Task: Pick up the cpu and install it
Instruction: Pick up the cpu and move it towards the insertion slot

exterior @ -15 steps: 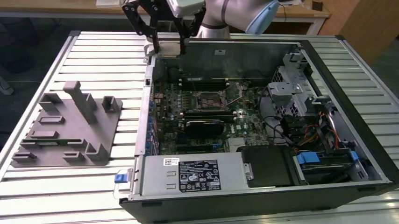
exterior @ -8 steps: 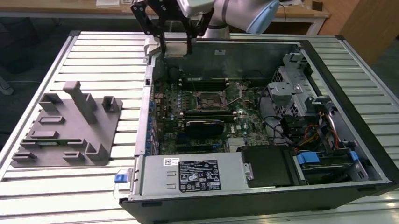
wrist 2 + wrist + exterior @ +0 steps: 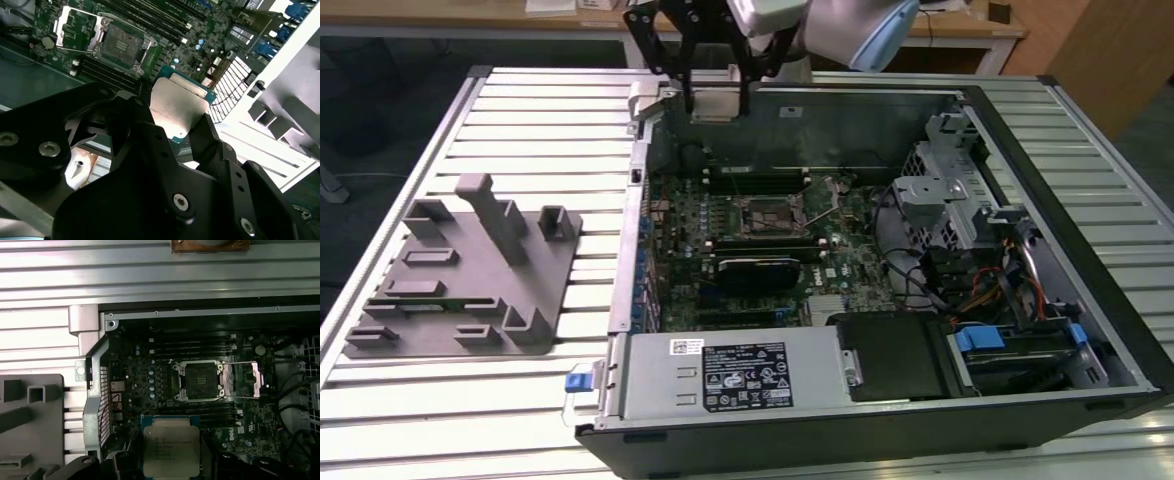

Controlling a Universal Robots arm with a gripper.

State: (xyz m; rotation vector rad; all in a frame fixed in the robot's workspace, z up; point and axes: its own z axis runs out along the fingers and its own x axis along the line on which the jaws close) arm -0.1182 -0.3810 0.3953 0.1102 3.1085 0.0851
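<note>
Claw (image 3: 711, 95) of the arm hangs at twelve o'clock in the exterior view, above the far rim of the open computer case (image 3: 881, 125). It is clamped on the cpu (image 3: 711, 104). The black fingers (image 3: 137, 117) press the chip on two opposite edges. Its flat silver top, with a thin darker rim around it, is seen in both wrist views. The chip is held in the air and touches nothing else.

The socket (image 3: 767, 215) sits on the green motherboard (image 3: 854, 270), near the middle of the exterior view. From the claw it lies at about five o'clock, well apart from the chip. In the first wrist view its metal frame (image 3: 243, 380) is folded open to one side, so the dark square bed is uncovered. Long memory slots (image 3: 192, 347) run along two sides of the socket.

At nine o'clock in the exterior view a grey fixture (image 3: 467, 270) with upright posts stands on the slatted metal counter (image 3: 534, 120), beside the case but not touching it. At six o'clock the grey power supply (image 3: 734, 375) fills the near corner of the case.
</note>
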